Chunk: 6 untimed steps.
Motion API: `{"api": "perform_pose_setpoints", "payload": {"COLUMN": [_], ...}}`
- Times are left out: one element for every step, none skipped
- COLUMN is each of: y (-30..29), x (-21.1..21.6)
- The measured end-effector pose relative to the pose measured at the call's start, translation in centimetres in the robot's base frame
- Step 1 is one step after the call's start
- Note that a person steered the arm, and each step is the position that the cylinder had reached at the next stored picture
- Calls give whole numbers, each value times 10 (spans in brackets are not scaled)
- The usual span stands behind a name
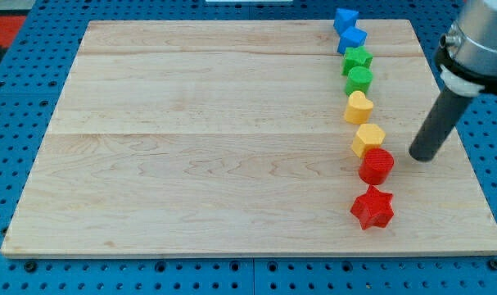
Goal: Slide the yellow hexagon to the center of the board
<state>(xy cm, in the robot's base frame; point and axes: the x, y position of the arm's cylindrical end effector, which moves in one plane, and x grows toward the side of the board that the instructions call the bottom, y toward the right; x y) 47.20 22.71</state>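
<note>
Plainly pale wooden board (199,147), blue pegboard (19,98) around

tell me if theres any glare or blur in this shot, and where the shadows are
Camera view: even, soft light, no strong glare on the wooden board; blocks such as the yellow hexagon and red star are sharp, with only faint shadows; my tip is crisp, while the arm's grey upper part at the view's top right looks slightly soft.

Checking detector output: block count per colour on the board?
Blue: 2, and
Green: 2, and
Yellow: 2, heart and hexagon
Red: 2, and star
Total: 8
</note>
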Motion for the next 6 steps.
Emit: {"api": "perform_pose_setpoints", "payload": {"y": [-10, -41, -86, -137, -173, -203], "x": [-6, -6, -6, -6, -6, -31]}}
